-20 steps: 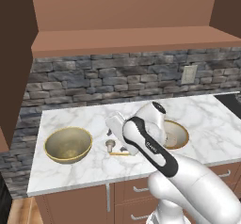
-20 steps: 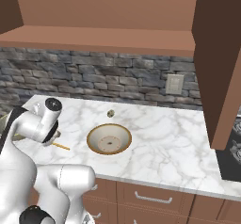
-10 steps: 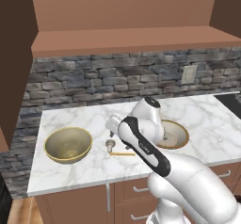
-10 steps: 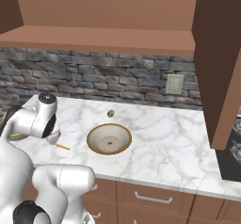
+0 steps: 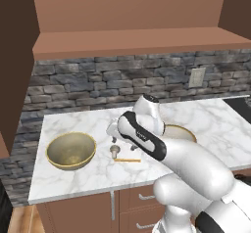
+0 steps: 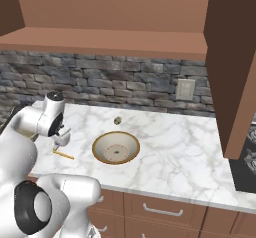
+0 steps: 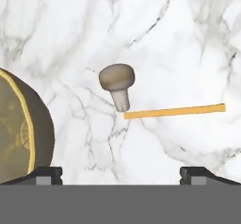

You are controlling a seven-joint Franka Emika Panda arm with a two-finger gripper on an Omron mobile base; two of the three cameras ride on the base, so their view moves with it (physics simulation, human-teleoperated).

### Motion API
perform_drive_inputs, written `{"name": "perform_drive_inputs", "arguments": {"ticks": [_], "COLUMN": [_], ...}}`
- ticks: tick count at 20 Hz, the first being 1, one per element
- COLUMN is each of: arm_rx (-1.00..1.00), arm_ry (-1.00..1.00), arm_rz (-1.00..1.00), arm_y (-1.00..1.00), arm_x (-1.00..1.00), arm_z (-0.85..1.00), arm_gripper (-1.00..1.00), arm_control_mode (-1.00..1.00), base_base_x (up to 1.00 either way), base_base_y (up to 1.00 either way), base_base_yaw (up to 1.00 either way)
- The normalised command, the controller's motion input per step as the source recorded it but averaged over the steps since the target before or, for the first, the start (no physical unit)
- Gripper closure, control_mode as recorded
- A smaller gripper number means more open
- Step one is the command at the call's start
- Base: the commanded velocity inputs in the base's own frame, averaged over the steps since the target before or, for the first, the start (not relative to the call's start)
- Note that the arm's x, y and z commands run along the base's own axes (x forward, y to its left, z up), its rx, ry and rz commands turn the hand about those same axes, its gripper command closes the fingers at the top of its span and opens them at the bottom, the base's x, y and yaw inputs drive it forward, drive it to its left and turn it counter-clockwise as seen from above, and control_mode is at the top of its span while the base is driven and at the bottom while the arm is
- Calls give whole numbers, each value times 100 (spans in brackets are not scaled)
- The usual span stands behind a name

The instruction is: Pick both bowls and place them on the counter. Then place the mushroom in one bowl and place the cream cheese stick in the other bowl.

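Two bowls already on the table; mushroom (image 7: 117, 85) lies on the marble, stem touching the cream cheese stick (image 7: 174, 111). Hand (image 7: 120, 175) hovers above, jaws wide, empty. Mushroom is probably light, soft and rolly: pinch across the cap, gently.

A wall of grey stones (image 5: 73, 82) is running along the back, behind the bench. A small light switch plate (image 5: 197, 77) is sitting on that wall, over to the right. In the right base view the same plate (image 6: 185, 89) is showing near the right end of the stones. A long brown shelf (image 5: 137, 41) is hanging above the stones. A tall brown cupboard (image 6: 232, 57) is coming down on the right side. Brown drawers (image 6: 165, 209) with thin pale handles are sitting under the white top. A small round dark knob (image 6: 117, 120) is lying near the wall. A dark stove edge (image 5: 240, 104) is peeking in at the far right.
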Motion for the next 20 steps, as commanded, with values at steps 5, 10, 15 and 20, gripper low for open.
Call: {"name": "perform_drive_inputs", "arguments": {"ticks": [5,10,15,20], "arm_rx": [-4,-3,-2,-3], "arm_ry": [0,2,0,1], "arm_rz": [17,9,3,0], "arm_y": [-1,0,-1,1], "arm_x": [11,8,8,18], "arm_z": [-49,-53,-30,0], "arm_gripper": [-100,-100,-100,-100], "arm_control_mode": [-100,-100,-100,-100], "base_base_x": [0,0,0,0], "base_base_y": [0,0,0,0], "base_base_yaw": [0,0,0,0]}}
